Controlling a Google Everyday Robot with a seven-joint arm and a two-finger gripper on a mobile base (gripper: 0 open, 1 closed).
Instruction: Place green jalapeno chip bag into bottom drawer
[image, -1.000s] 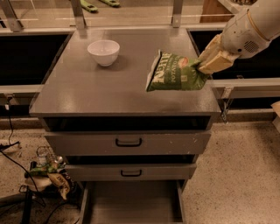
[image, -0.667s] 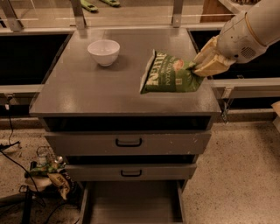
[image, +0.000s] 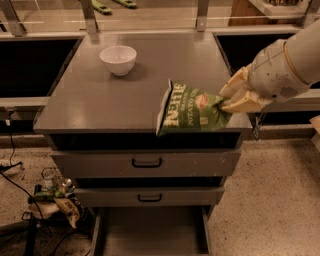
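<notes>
The green jalapeno chip bag hangs in the air over the front right edge of the grey cabinet top, tilted with its lettering sideways. My gripper comes in from the right and is shut on the bag's right edge, its cream-coloured fingers pinching the foil. The bottom drawer stands pulled out at the foot of the cabinet, its flat grey floor showing bare, directly below and a little left of the bag.
A white bowl stands at the back left of the cabinet top. Two shut drawer fronts with black handles sit above the open drawer. Crumpled wrappers and cables lie on the floor at left.
The gripper has carried the bag forward and down, from over the right middle of the top toward its front edge. The camera view has not shifted.
</notes>
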